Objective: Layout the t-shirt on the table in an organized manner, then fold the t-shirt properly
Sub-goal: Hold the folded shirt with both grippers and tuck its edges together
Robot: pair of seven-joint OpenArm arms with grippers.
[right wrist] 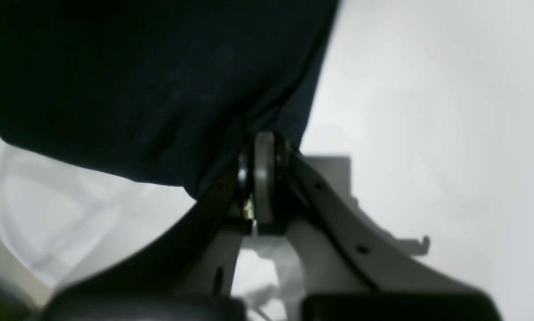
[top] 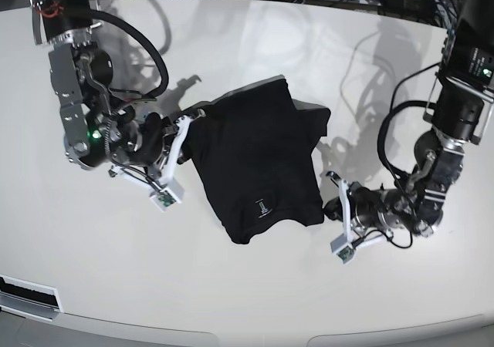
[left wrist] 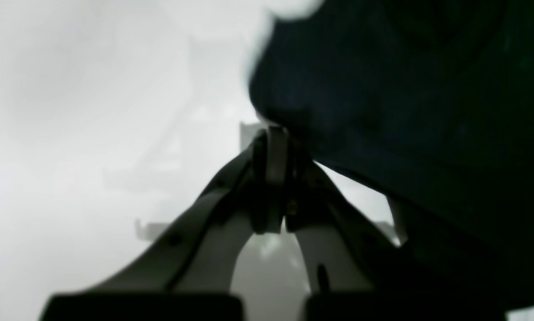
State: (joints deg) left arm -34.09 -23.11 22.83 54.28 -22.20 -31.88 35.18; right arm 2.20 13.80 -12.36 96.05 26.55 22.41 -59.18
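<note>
In the base view the left gripper (top: 333,190) sits farther back, jaws pinched together on the t-shirt's (top: 258,158) lower edge. The black shirt lies mid-table (top: 247,301), pale label toward the front, partly lifted it seems, though the wrist views are blurred. Nearer, the right gripper (top: 187,123) clamps the opposite edge.

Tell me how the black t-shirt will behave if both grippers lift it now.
The t-shirt is probably floppy: it drapes in soft folds. With each gripper pinching one edge, its middle would likely sag. It may slide easily on the glossy table.
</note>
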